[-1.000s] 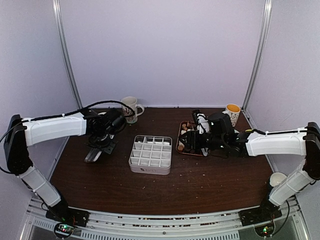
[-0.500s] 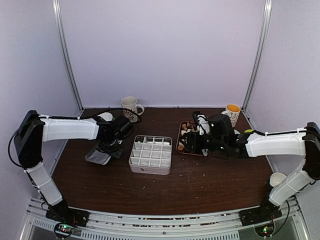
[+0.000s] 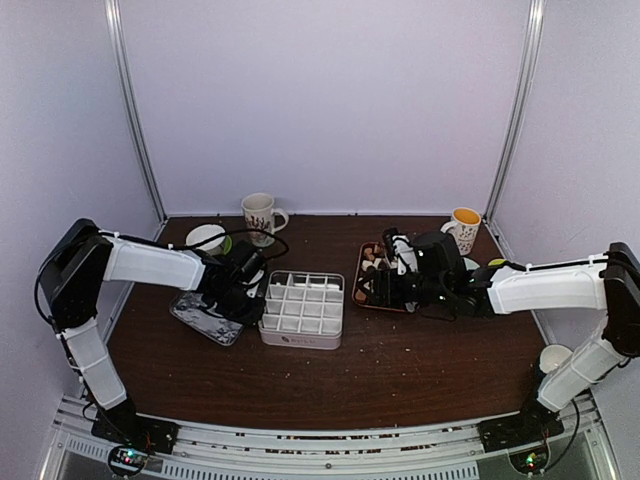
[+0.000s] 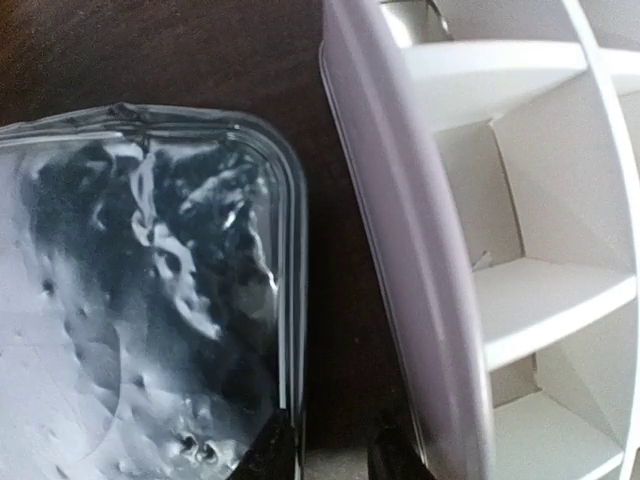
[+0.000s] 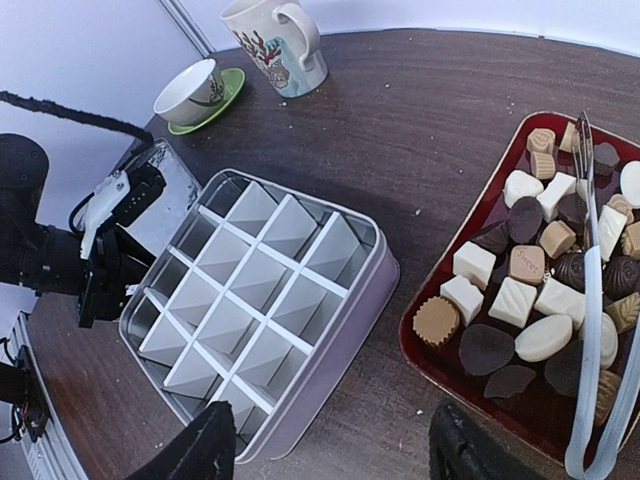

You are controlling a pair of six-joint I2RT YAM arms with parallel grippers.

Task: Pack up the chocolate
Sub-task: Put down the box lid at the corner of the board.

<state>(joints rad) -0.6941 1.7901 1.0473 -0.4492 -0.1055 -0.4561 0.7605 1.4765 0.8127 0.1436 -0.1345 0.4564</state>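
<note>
Chocolate (image 5: 527,262) in red tray (image 5: 425,350), just beside right tool (image 5: 335,435), fingers apart, empty; left tool (image 4: 335,452) narrowly apart

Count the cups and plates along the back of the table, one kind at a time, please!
Tall mugs: 2, the white patterned ceramic mug and the white ceramic mug with a yellow inside
Low white teacup: 1
Round green saucer: 1
Total: 4
</note>
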